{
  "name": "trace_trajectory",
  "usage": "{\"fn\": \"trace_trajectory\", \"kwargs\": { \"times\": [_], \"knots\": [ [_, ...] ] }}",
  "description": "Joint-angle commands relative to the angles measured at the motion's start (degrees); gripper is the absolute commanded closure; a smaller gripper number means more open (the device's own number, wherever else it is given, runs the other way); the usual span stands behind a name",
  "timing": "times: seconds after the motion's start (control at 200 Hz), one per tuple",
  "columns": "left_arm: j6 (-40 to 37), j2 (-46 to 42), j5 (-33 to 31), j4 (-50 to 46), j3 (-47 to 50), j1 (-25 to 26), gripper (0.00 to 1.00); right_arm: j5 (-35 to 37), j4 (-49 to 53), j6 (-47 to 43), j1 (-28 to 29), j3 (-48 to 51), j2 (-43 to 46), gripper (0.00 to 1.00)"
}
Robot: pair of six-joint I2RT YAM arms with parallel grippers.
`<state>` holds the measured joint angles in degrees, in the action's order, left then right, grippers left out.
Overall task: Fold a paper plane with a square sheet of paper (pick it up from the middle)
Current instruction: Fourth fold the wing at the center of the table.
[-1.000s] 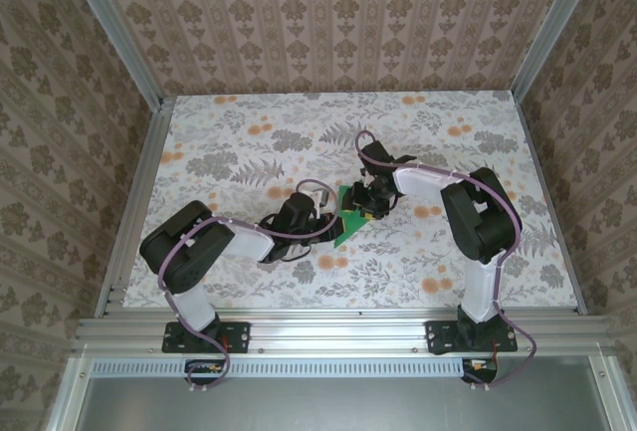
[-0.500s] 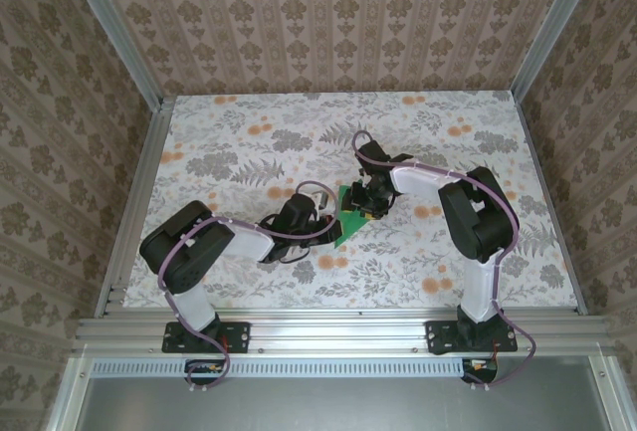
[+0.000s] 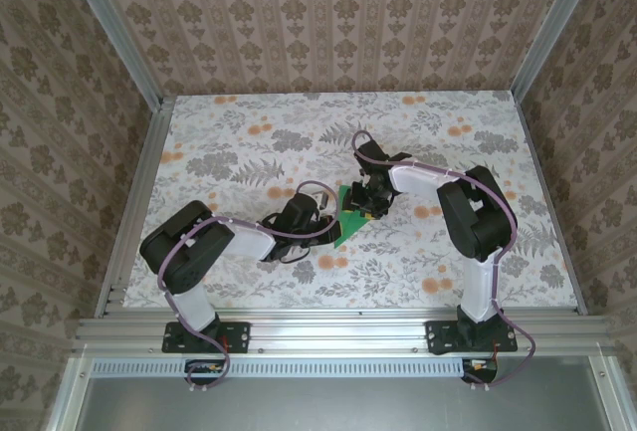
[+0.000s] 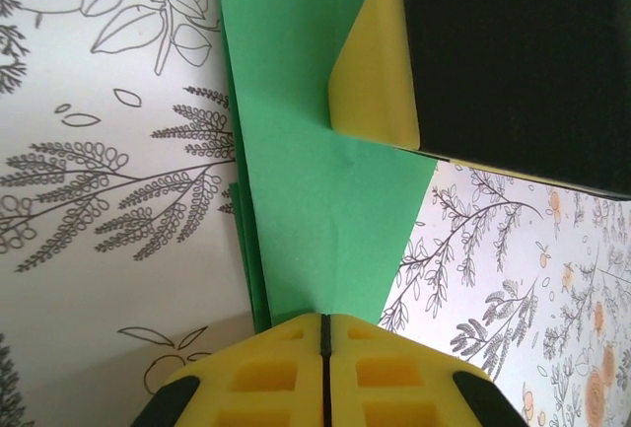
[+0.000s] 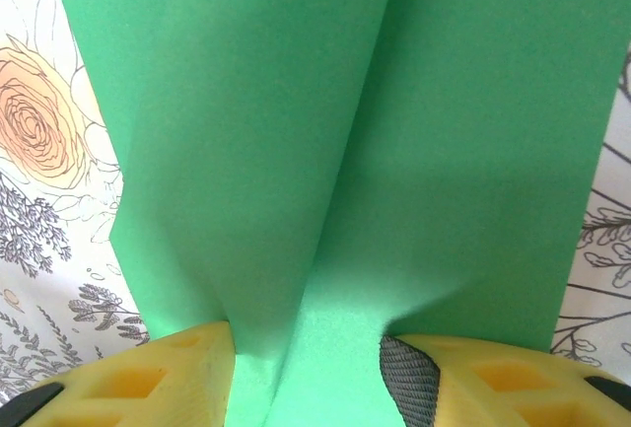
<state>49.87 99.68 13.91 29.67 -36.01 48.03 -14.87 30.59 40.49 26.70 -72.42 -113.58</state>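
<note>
The bright-green sheet of paper (image 3: pixel 350 223) lies mid-table between both arms, folded into a layered wedge with a centre crease, like a paper plane. My left gripper (image 3: pixel 335 225) comes in from the left, and its yellow fingertips (image 4: pixel 296 338) are shut on the paper's (image 4: pixel 315 180) near end. My right gripper (image 3: pixel 361 207) reaches in from the right. Its jaws (image 5: pixel 308 353) stand apart, and a raised fold of the paper (image 5: pixel 345 151) runs up between them, closer to the left finger. One right finger (image 4: pixel 373 72) rests on the paper in the left wrist view.
The table (image 3: pixel 229 142) has a floral cloth, with free room at the back and on both sides. An aluminium frame (image 3: pixel 328 329) runs along the near edge, and patterned walls (image 3: pixel 328 23) close in the other three sides.
The right gripper has sunk slightly and its jaws have narrowed a little round the fold. The left gripper holds still.
</note>
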Motion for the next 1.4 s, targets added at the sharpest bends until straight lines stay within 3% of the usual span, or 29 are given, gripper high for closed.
{"fn": "trace_trajectory", "kwargs": {
  "times": [0.0, 0.585, 0.83, 1.395],
  "knots": [
    [-1.44, -1.15, -1.79, -2.24, -0.73, 0.63, 0.91, 14.25, 5.6, -0.25, -0.51, 4.77, -10.23, 0.48],
    [-0.8, -6.07, -1.06, 0.35, 0.92, 0.52, 0.87, 16.63, 6.43, 0.2, 0.2, 4.13, -12.64, 0.48],
    [-0.56, -2.69, 1.9, 1.16, -0.7, 0.84, 0.88, 16.5, 6.26, 0.57, 0.2, 4.04, -12.98, 0.48],
    [-0.1, -0.21, 0.38, -2.58, -1.2, 1.33, 0.89, 16.53, 5.97, 0.64, 0.2, 4.13, -13.73, 0.48]
  ]
}}
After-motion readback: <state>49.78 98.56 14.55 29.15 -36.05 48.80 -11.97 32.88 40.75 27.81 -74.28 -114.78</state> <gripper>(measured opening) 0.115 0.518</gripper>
